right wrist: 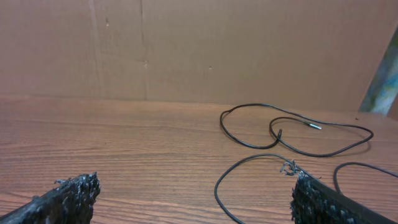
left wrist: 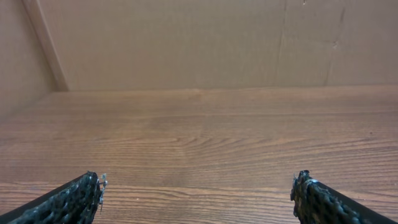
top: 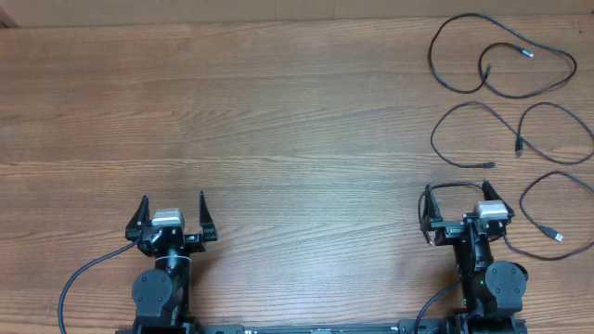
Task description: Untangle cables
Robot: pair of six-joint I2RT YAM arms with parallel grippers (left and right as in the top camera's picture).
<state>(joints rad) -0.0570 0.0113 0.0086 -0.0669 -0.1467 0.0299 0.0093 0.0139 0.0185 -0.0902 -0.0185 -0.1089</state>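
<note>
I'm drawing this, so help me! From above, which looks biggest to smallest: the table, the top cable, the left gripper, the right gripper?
1. table: fills the view.
2. top cable: its loops spread wider than either gripper.
3. left gripper and right gripper: they look alike, so no ranking.

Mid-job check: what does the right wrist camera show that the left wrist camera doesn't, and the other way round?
Right wrist only: the cables, thin black loops lying on the wood ahead and to the right of the right gripper, with one silver-tipped plug visible. Left wrist only: nothing but bare wood ahead of the left gripper, no cable in sight. Both: the wooden table, a plain brown backdrop behind it, and each view's own jaws standing open with nothing between them.
</note>
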